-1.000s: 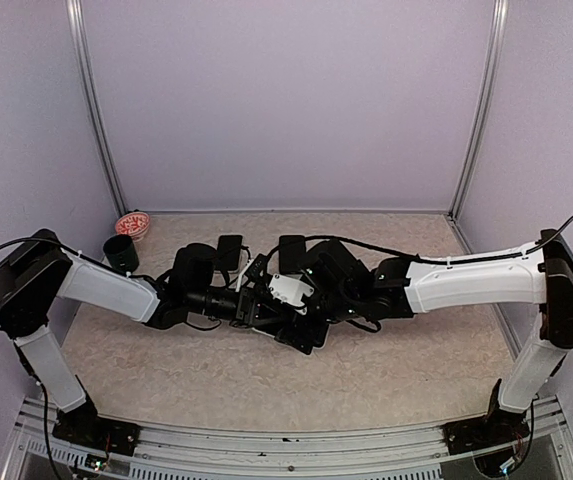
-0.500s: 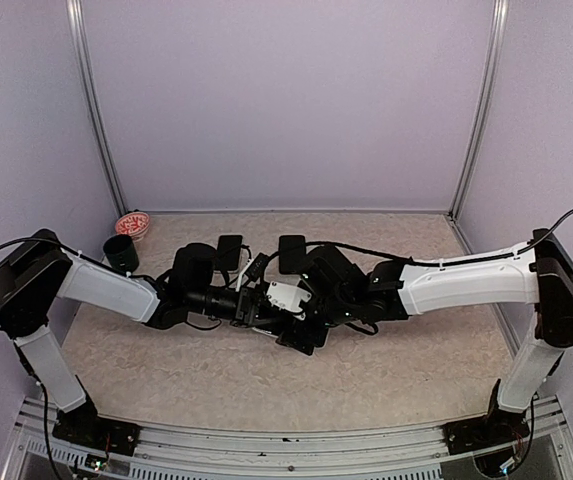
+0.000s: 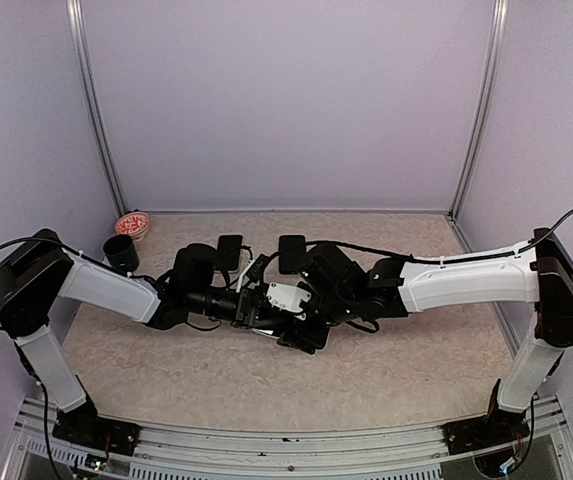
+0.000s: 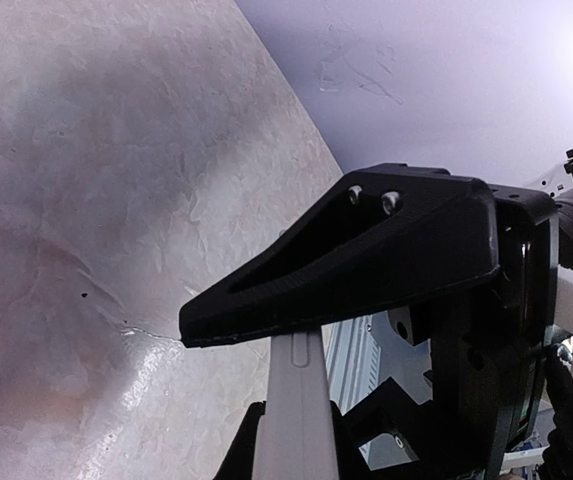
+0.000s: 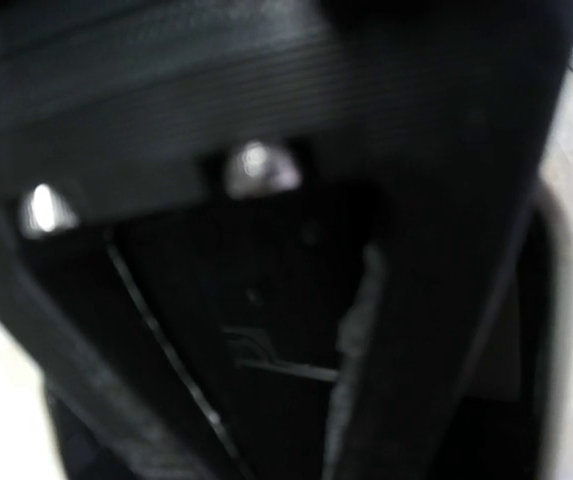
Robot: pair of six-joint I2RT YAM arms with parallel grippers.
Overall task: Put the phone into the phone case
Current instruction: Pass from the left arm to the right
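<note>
**A:** Top view, left side first. What sits out at 10 o'clock?

**B:** A red-and-white round dish (image 3: 133, 224) in the far-left corner. A small black cup (image 3: 121, 252) stands upright on the table (image 3: 386, 370) just beside it, at the dish's 7 o'clock. The left arm's white forearm runs near the cup.

**A:** Left gripper?

**B:** The left gripper (image 3: 262, 310) is held up above the table's centre, pointing toward 3 o'clock. In its wrist view the fingers are pressed together on a thin pale slab (image 4: 296, 410) seen edge-on, with dark finger parts flanking it on both sides. Phone or case, I cannot tell.

**A:** Anything else touching that slab?

**B:** A black wedge-shaped finger (image 4: 366, 250) with two screws lies across its upper end. The camera is rolled, and the table fills the 9 o'clock side of that view.

**A:** Task item from above?

**B:** A black flat piece (image 3: 304, 338) is held up above the table at centre, sticking out toward 5 o'clock from under both wrists. Most of it is covered. I cannot tell which of the two items it is, nor how it relates to the pale slab.

**A:** Right gripper?

**B:** The right gripper (image 3: 292, 316) comes in from 3 o'clock, nose to nose with the left one over that piece. Its fingers are hidden from above and its wrist view is a dark blur — spread or closed, I cannot tell.
</note>
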